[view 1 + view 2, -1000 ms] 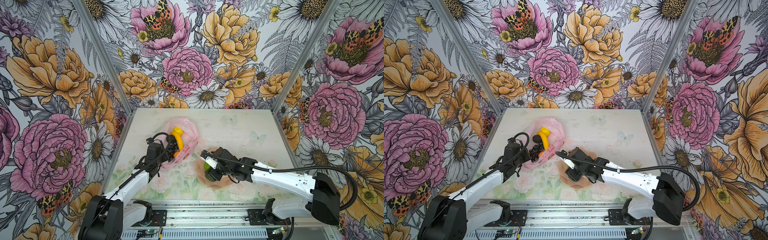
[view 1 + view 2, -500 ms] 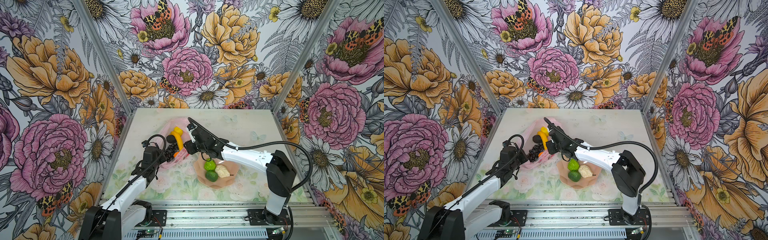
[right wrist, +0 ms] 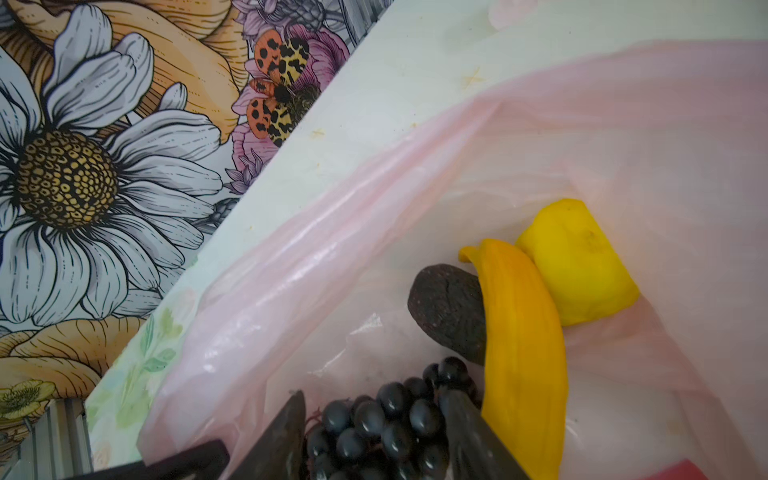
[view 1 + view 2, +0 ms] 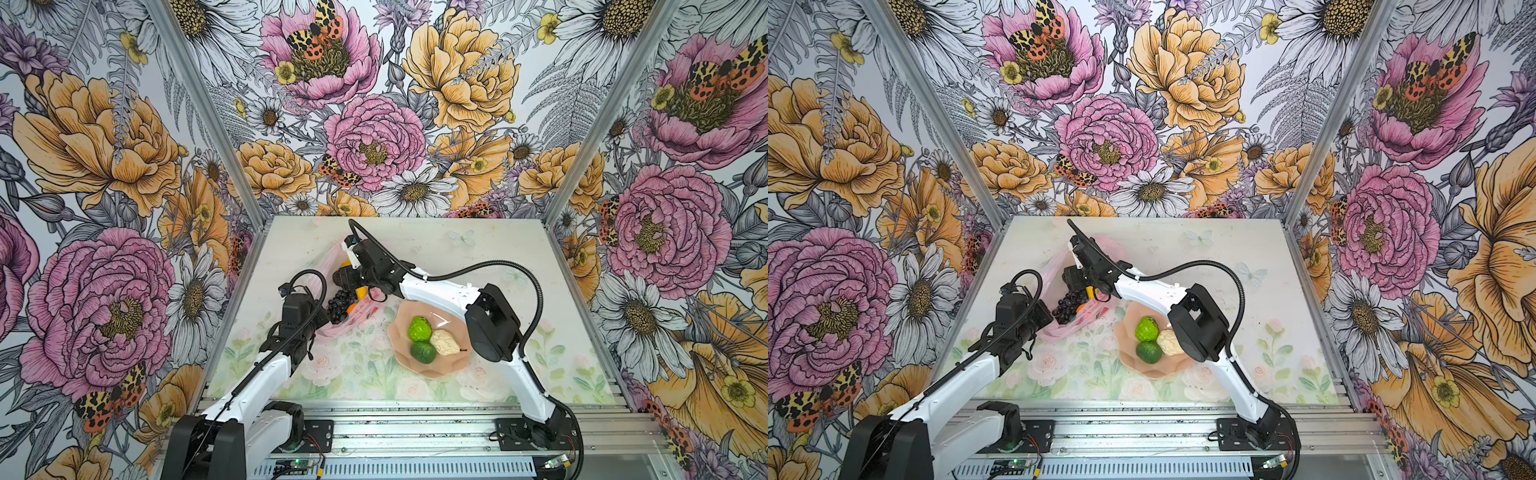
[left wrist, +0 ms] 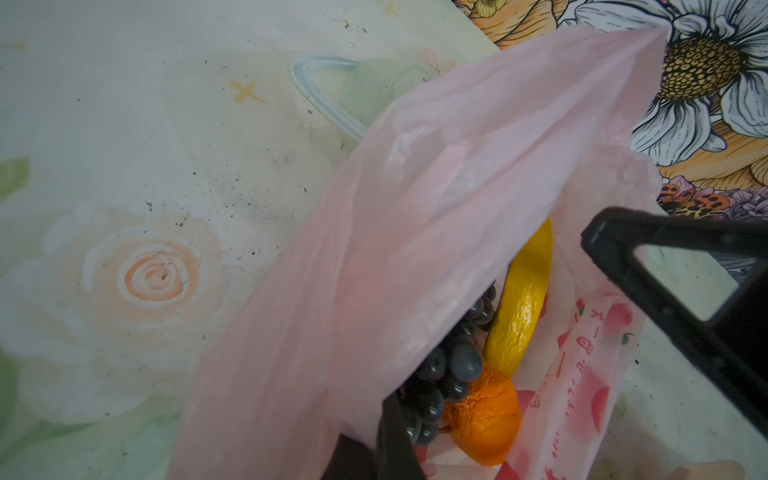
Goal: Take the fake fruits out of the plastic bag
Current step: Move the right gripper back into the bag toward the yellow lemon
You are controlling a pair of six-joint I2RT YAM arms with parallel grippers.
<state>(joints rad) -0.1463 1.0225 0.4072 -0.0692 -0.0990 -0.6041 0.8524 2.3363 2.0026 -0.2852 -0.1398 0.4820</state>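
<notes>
left tool (image 4: 321,325): clamped fully shut on the near-left rim of the plastic bag (image 5: 415,199), holding that flap up. Same grip as a second ago, arm barely shifted.
right tool (image 3: 372,397): jaws about half apart, inside the bag mouth, one finger on each side of the grape bunch (image 4: 340,305). Can't tell if the pads press on it; the bunch lies in the bag.
right arm delta: a second ago it sat low over the bowl (image 4: 432,374) with a green fruit at the tool. Half a second ago the tool was at the bag mouth. Now it is further in, covering most of the banana in both top views.
plastic bag: left of centre on the counter (image 4: 478,257), mid-depth, just far-left of the bowl. Spot unchanged.
in bag: grape bunch nearest the mouth, orange (image 5: 486,415) beside it, banana (image 3: 523,353) further in, black oval (image 3: 449,316) against the banana, lemon (image 3: 577,262) at the far end.
in bowl: light green fruit (image 4: 419,328), dark green fruit (image 4: 423,351) and cream lumpy piece (image 4: 444,341), all touching. Uncovered now that the arm has left.
</notes>
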